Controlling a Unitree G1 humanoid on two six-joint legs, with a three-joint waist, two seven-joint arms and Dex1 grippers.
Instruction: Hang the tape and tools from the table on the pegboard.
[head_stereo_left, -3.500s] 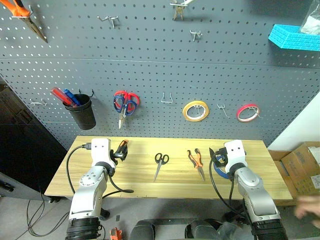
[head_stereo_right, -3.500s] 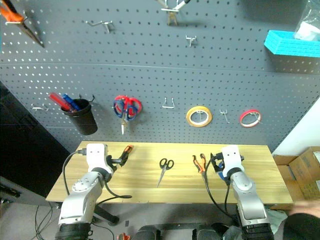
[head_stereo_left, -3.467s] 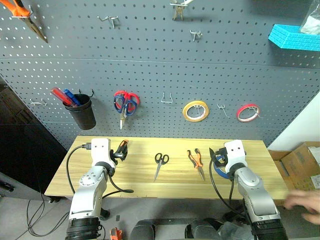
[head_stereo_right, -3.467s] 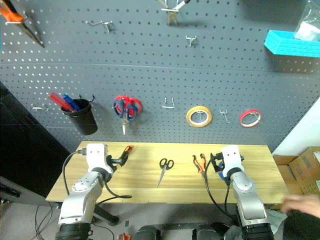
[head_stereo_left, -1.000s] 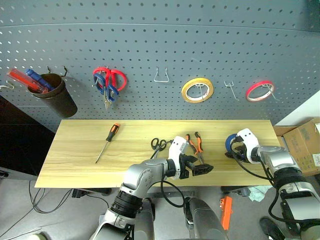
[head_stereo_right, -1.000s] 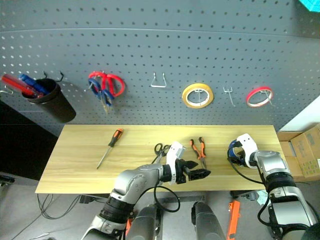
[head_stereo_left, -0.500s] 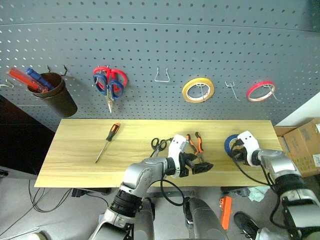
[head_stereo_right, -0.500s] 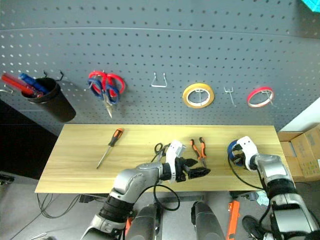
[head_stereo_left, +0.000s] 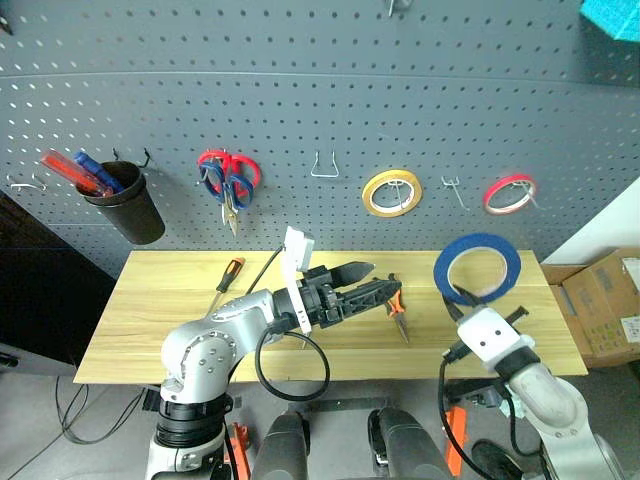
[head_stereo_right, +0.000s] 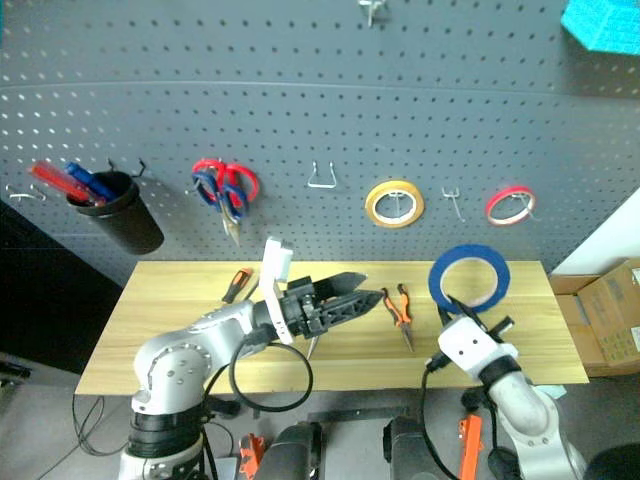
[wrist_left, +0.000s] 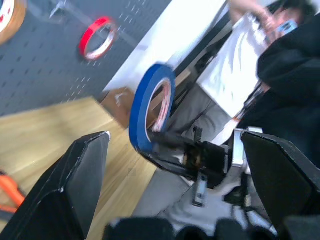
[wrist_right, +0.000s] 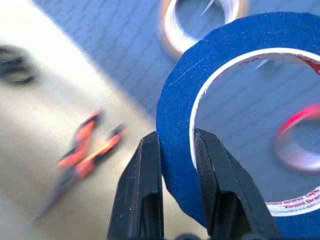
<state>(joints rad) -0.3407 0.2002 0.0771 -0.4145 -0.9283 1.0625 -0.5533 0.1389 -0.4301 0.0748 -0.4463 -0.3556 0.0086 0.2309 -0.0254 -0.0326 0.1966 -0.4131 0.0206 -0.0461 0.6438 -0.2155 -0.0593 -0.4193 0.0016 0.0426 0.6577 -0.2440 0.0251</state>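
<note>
The right pincer (head_stereo_left: 462, 297) is pinching the blue tape roll (head_stereo_left: 477, 268) by the bottom of its band, one finger (wrist_right: 142, 185) outside the ring and the other inside, so the roll stands upright above it and clear of the surface (head_stereo_left: 150, 320). With so narrow a bite, the ring could pivot or slip out on the way up. Beyond it on the pegboard (head_stereo_left: 300, 100), an empty double hook (head_stereo_left: 453, 190) sits between the yellow roll (head_stereo_left: 391, 193) and the red-and-white roll (head_stereo_left: 505, 194); an off-line approach might knock either neighbour or miss the prongs. The left pincer (head_stereo_left: 375, 280) is spread wide and holds nothing, pointing toward the right one above the orange-handled pliers (head_stereo_left: 396, 310), so the arms could clash. The screwdriver (head_stereo_left: 226, 273) lies beside the left arm.
</note>
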